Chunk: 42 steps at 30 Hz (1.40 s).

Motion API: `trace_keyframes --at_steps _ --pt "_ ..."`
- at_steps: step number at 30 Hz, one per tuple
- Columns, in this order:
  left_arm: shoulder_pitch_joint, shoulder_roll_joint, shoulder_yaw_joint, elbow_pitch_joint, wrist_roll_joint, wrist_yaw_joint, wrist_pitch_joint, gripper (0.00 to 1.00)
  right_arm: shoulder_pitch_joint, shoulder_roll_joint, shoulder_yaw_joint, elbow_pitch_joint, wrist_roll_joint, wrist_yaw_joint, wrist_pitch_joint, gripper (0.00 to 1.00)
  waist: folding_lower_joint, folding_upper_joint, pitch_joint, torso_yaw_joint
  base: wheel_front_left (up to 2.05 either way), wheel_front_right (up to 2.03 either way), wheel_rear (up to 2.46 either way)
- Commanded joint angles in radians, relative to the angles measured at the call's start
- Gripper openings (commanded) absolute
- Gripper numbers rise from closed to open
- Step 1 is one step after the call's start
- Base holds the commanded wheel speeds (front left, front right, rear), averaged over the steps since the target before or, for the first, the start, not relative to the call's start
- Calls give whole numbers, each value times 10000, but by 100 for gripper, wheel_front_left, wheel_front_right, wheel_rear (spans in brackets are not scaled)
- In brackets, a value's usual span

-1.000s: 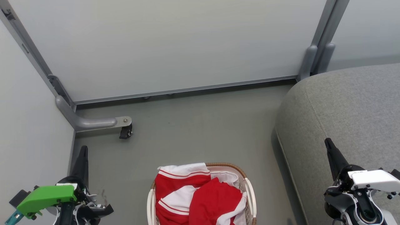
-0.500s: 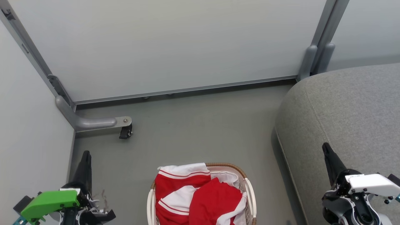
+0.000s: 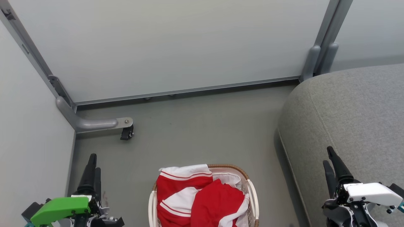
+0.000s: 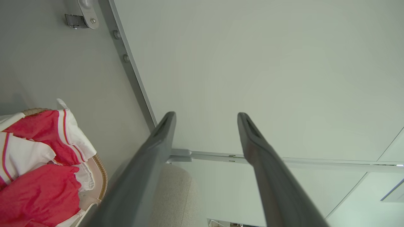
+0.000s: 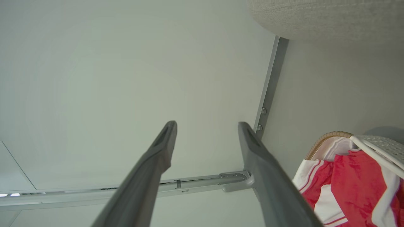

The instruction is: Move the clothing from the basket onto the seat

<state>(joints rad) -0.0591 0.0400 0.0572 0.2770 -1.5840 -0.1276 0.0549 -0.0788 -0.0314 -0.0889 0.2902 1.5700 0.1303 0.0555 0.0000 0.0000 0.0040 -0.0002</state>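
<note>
Head view: the basket (image 3: 234, 169) sits on the grey floor (image 3: 195, 126) at bottom centre. The clothing (image 3: 195, 195) is heaped inside it, with one red-and-white piece draped over the far left rim. The seat (image 3: 353, 107) lies to the right of the basket, near it but apart.

The left gripper (image 3: 94, 162) shows low left. The right gripper (image 3: 327, 155) shows low right, in front of the seat's edge. Both are seen nearly edge-on here, so the gap is hard to read.

The wrist views settle it: each gripper's fingers stand well parted and empty, aimed at the pale partition panel (image 3: 173, 47).

The right wrist view adds the basket's perforated white wall. The left wrist view adds the woven rim and a seat corner, partly behind one finger.

A caster foot (image 3: 126, 132) stands far left, well apart from the basket.
</note>
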Motion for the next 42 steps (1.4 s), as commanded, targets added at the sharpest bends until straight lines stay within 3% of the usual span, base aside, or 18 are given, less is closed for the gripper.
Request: trace_keyframes --at_steps 1,9,21,42 --pt "-84 45 -61 -215 215 -15 -124 100 -68 -83 -28 -182 -231 3 -121 100 0 0 0 0 0 0 0" --pt "-74 54 -203 -447 1210 -18 -469 100 -44 -100 -224 -481 -1804 3 -467 100 0 0 2 18 0 0 0" --pt "-85 68 -508 -1007 4020 78 -976 100 81 -122 -161 -1245 -4864 3 -979 100 0 0 19 56 0 0 0" --pt "286 89 -1253 -978 7706 506 -1666 100 299 -151 24 -1133 -8529 4 -1668 100 0 0 51 112 0 0 0"
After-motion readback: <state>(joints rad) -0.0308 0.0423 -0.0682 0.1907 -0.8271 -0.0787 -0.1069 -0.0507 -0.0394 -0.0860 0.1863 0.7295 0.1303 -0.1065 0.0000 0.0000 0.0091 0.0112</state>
